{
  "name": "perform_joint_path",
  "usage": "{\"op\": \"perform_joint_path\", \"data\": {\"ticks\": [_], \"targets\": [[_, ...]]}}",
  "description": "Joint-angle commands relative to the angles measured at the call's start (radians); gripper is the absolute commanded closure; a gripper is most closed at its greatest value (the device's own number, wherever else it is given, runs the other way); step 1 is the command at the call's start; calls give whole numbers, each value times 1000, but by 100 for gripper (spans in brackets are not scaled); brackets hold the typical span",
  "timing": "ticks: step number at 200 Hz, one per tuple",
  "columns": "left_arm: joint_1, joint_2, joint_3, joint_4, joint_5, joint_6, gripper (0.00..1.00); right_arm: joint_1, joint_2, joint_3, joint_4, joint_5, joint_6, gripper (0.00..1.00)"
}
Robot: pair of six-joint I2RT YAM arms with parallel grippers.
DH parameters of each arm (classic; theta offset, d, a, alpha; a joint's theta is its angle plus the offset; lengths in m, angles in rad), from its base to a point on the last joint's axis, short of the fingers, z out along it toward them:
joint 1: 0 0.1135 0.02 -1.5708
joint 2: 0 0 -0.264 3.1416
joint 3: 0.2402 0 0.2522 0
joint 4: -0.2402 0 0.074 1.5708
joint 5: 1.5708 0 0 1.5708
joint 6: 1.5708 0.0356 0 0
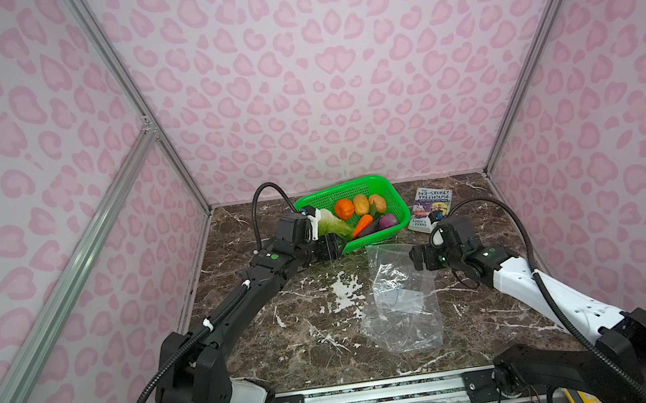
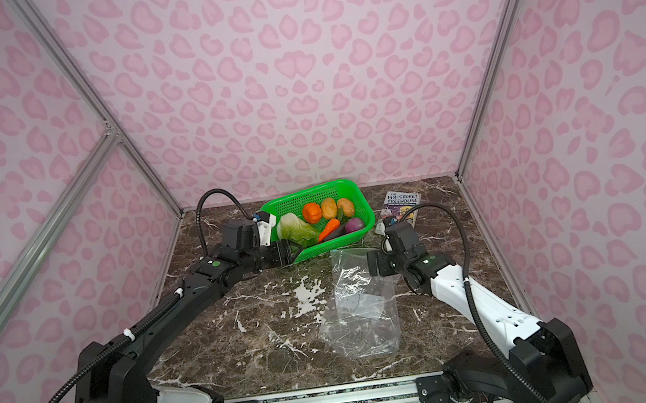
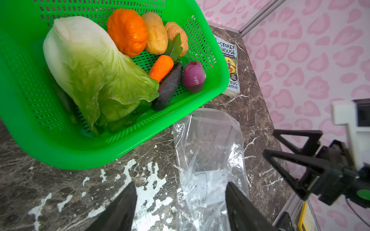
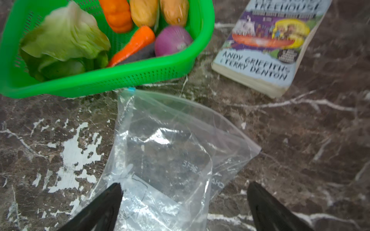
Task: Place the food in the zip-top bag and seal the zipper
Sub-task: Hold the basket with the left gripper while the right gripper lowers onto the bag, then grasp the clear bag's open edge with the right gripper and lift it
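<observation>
Right wrist: bag (image 4: 166, 152) under right gripper (image 4: 185, 185)

1. A dark brown marble-patterned table (image 1: 288, 340) carries everything; white scuffed patches (image 1: 345, 292) mark its middle.
2. A green mesh basket (image 1: 372, 239) stands at the far side.
3. A clear zip-top bag (image 1: 402, 301) lies flat, its far end just beside the basket.
4. 1 paperback book (image 1: 433, 205) lies flat, right of the basket.
</observation>
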State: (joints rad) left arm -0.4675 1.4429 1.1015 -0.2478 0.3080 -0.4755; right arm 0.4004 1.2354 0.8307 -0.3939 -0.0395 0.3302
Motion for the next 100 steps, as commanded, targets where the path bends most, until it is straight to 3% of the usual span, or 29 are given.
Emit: {"op": "perform_joint_path", "data": {"ticks": [1, 57, 63, 77, 79, 85, 100], "targets": [[-3, 20, -3, 57, 12, -28, 29, 1, 48, -44, -1, 12, 97, 3], [-10, 36, -4, 67, 17, -37, 29, 30, 270, -50, 117, -76, 119, 3], [-10, 33, -6, 66, 13, -37, 29, 31, 282, -49, 132, -84, 122, 10], [-10, 23, -13, 64, 6, -34, 29, 34, 307, -44, 157, -99, 121, 51], [-10, 22, -14, 64, 4, -35, 29, 33, 310, -42, 157, -99, 121, 59], [-10, 19, -16, 64, 1, -35, 29, 33, 319, -36, 151, -90, 121, 100], [-10, 9, -22, 64, -7, -37, 29, 34, 311, -27, 132, -71, 102, 100]]}}
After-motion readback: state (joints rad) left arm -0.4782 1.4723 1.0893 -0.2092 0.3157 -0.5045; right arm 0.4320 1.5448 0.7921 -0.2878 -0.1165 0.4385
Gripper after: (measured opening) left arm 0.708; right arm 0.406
